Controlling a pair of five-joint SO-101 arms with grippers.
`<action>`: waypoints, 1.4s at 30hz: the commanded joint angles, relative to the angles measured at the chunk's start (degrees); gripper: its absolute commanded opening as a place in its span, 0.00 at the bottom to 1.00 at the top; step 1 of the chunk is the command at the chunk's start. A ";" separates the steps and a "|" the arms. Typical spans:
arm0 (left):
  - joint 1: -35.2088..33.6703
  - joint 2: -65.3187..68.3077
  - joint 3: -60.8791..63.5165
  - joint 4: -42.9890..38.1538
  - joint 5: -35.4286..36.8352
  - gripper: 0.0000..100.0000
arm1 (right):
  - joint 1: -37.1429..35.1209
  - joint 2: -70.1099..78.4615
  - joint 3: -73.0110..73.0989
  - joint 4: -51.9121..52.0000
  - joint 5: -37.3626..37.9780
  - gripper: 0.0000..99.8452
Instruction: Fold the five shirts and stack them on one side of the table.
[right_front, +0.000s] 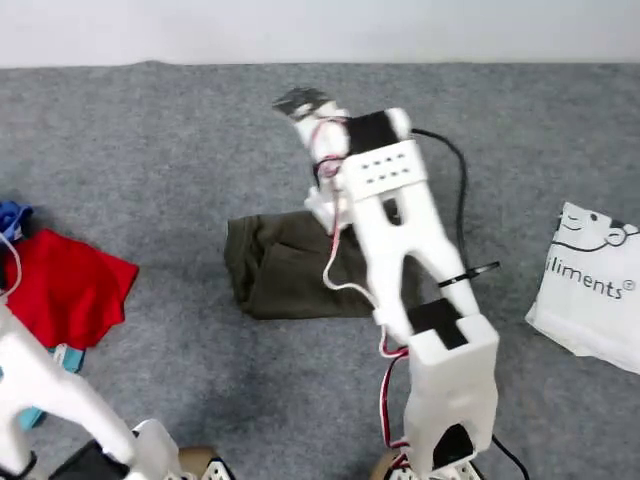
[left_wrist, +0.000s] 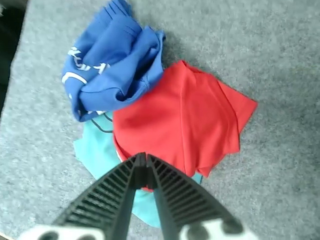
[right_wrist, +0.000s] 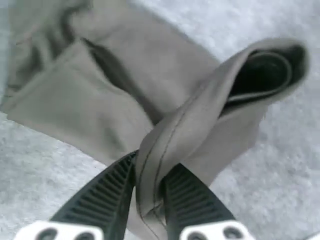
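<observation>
An olive shirt (right_front: 285, 265) lies partly folded in the middle of the grey table. My right gripper (right_wrist: 148, 172) is shut on a raised fold of the olive shirt (right_wrist: 165, 125), lifting its edge above the rest of the cloth; in the high view that right arm (right_front: 385, 215) hangs over the shirt's right part. A red shirt (right_front: 62, 285) lies at the left edge on a teal shirt (left_wrist: 102, 155), with a crumpled blue shirt (left_wrist: 107, 62) beside them. My left gripper (left_wrist: 145, 162) hovers shut and empty above the red shirt (left_wrist: 185, 117).
A white printed shirt (right_front: 595, 285) lies at the right edge of the table (right_front: 150, 150). Bare grey surface stretches between the red pile and the olive shirt and along the far side. The arm bases stand at the near edge.
</observation>
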 joint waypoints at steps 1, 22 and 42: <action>0.26 -4.04 -0.13 1.32 -0.26 0.01 | -2.86 -3.56 -0.35 -2.86 -1.67 0.01; -0.18 -5.36 12.35 1.32 -0.09 0.01 | -15.25 9.01 -0.62 -9.71 -1.49 0.11; -2.64 -5.36 12.09 1.32 0.00 0.01 | 2.07 5.49 -10.73 2.77 1.41 0.03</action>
